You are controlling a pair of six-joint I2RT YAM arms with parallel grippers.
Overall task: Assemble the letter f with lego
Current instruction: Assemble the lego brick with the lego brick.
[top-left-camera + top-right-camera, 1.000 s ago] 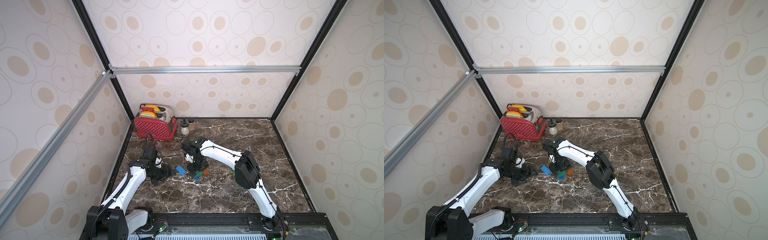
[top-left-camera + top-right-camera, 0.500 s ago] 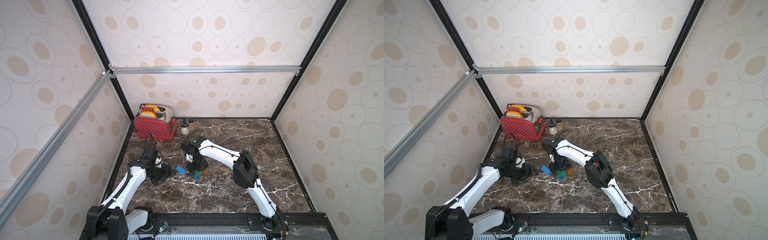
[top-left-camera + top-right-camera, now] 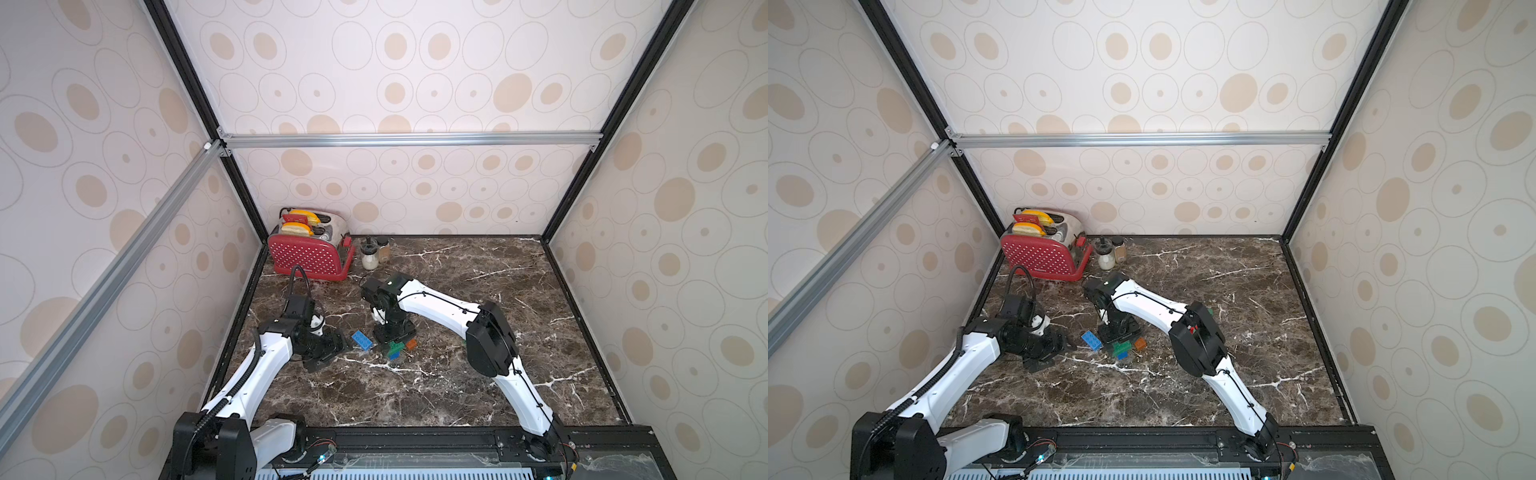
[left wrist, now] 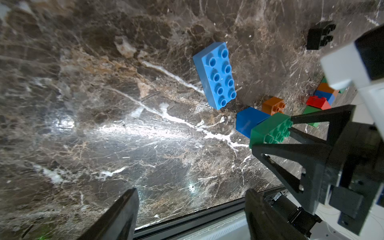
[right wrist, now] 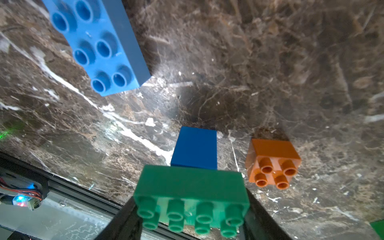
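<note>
Right gripper [image 5: 190,220] clasps green brick [image 5: 191,187] — (dark blue brick [image 5: 195,147] underneath).

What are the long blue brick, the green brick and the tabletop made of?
Long blue brick: likely moulded plastic, smooth, slightly glossy; uniform colour, crisp hollow studs.
Green brick: same look.
Tabletop: dark brown marble or marble-look laminate, polished; white veins, glare patches.

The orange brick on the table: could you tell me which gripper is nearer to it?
Right. The right gripper, shut on the green brick, is beside the orange brick; the open left gripper sits farther off, beyond the long blue brick.
</note>
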